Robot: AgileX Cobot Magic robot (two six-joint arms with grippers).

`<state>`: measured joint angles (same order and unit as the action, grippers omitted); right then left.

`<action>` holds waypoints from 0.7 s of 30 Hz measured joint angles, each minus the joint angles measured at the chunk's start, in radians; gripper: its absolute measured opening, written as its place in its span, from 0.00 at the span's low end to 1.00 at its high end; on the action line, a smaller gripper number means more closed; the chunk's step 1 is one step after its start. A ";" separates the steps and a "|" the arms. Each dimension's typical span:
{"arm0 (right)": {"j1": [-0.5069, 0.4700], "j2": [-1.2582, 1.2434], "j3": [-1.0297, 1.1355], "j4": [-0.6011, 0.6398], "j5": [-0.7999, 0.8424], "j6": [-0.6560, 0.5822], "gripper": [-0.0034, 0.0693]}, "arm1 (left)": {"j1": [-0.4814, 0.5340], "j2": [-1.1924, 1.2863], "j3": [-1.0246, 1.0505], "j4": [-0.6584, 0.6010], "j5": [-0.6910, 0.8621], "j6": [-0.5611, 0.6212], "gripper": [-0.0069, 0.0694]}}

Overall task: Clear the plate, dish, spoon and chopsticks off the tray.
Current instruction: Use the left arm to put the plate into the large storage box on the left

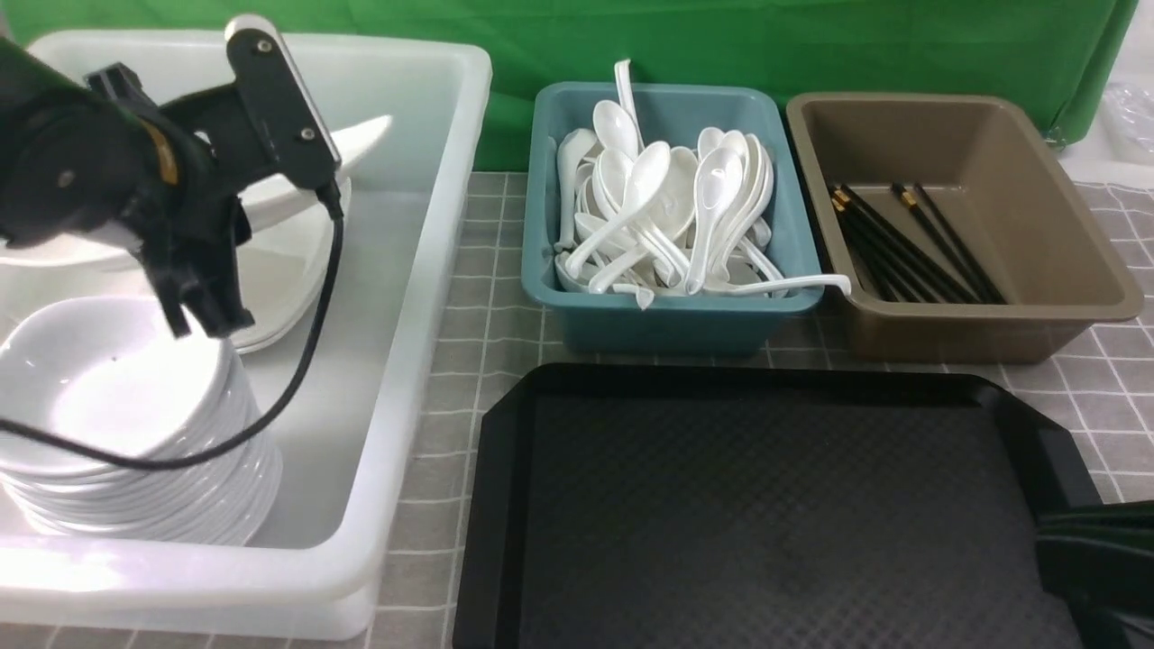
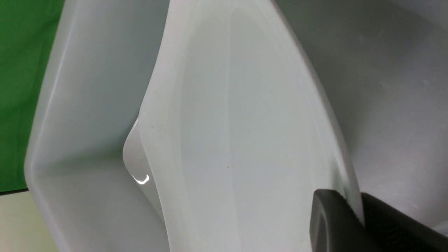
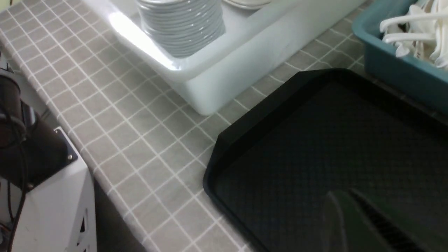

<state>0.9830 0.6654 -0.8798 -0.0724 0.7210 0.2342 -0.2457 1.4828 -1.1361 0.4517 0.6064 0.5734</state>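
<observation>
— Handling what?
— Square white plate (image 2: 227, 122): apparently stowing, tilting inside white tub (image 1: 451, 225), pinching rim with left gripper (image 2: 357, 204); clenching right gripper (image 3: 344, 197).
— Needing next?
— Lowering gently, then releasing.

A green cloth (image 1: 631, 45) hung behind the work area, its surface lightly creased and its right end falling in a loose fold in the front view. Beyond that end lay a white surface (image 1: 1104, 169) with a crumpled piece of clear plastic (image 1: 1132, 115) on it. The table was covered by a grey cloth (image 1: 433, 424) patterned with a grid of pale lines, which looked wavy in places. Light fell from above. In the right wrist view, the covering's edge ran diagonally, with a dim, dark area (image 3: 115, 224) beside it.
</observation>
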 joint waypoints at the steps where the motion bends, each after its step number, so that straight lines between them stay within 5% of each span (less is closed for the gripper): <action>1: 0.000 0.000 0.000 0.001 0.001 -0.001 0.10 | 0.007 0.013 -0.009 0.000 -0.004 0.003 0.13; 21: 0.000 0.001 0.000 0.022 0.034 -0.017 0.11 | 0.077 0.162 -0.047 0.084 0.000 0.004 0.13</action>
<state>0.9830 0.6661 -0.8798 -0.0506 0.7549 0.2170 -0.1692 1.6450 -1.1830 0.5353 0.6064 0.5777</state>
